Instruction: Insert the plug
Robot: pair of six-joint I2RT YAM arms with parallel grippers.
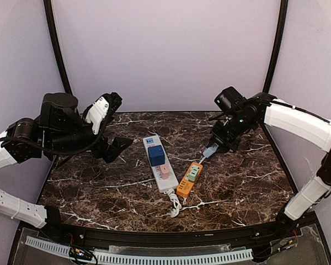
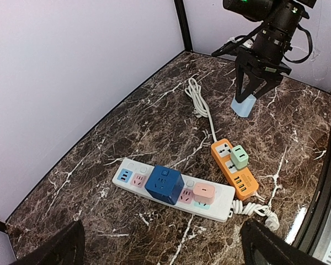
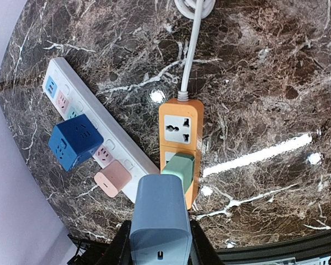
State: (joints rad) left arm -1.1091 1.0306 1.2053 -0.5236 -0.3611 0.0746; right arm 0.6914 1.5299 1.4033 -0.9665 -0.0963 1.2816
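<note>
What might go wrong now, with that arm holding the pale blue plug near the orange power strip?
1. The free socket on the orange strip sits right beside the green plug. The pale blue plug in the right gripper may bump it on the way in.
2. Nothing holds the orange strip down: the left gripper is open and far off, so a push might slide it.

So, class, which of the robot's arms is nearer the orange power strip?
Right. The right arm's fingers, shut on the pale blue plug, hang just past the orange power strip's far end. The left arm's fingers, open, sit beyond the white strip, further off.
</note>
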